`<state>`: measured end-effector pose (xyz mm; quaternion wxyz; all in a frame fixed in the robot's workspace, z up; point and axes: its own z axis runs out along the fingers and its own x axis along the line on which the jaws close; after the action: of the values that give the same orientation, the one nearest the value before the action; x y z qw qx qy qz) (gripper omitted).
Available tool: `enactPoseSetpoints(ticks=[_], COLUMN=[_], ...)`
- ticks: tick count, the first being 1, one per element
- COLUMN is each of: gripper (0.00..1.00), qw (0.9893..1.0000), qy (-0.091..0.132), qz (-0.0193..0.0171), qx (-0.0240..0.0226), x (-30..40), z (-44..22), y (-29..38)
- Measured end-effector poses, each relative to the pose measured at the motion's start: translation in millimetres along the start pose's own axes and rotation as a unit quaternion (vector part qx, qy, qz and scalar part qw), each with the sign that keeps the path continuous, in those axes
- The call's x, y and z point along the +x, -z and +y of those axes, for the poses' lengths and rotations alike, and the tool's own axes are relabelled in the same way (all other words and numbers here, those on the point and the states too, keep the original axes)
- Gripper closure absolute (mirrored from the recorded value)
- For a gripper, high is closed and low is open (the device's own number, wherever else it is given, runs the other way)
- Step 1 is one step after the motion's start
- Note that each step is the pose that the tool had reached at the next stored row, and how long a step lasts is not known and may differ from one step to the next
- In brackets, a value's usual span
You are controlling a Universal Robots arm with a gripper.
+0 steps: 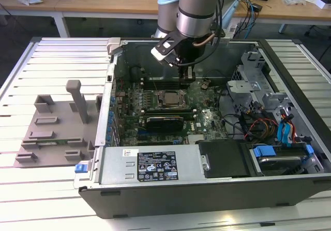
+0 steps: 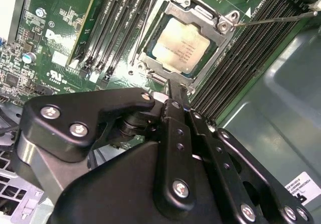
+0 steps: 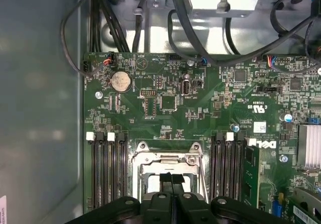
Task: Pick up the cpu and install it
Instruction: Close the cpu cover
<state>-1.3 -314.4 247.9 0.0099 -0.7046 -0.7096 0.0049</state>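
End effector [image 3: 172, 177], pressed together and holding nothing, hovered over the socket [image 2: 224, 25]; cpu [image 2: 179, 49] lay seated there, placement judged done.

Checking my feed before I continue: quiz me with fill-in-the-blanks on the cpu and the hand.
The cpu lies in the ____ of the motherboard.
The fingers of the hand are ____, holding nothing.
Black memory slots flank the cpu on ____ sides.
Missing words: socket; shut; both.
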Motion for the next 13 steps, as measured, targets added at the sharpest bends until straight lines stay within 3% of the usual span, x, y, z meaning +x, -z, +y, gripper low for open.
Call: enactPoseSetpoints(ticks=[10, 13], gripper=[0.89, 0.89], qw=[1.0000, 1.0000], qy=[0.000, 0.000], qz=[0.0001, 0.0000], qx=[0.0000, 0.0000], x=[0.1, 0.0], z=[-8.3, -12.4], y=[-4.3, -8.8])
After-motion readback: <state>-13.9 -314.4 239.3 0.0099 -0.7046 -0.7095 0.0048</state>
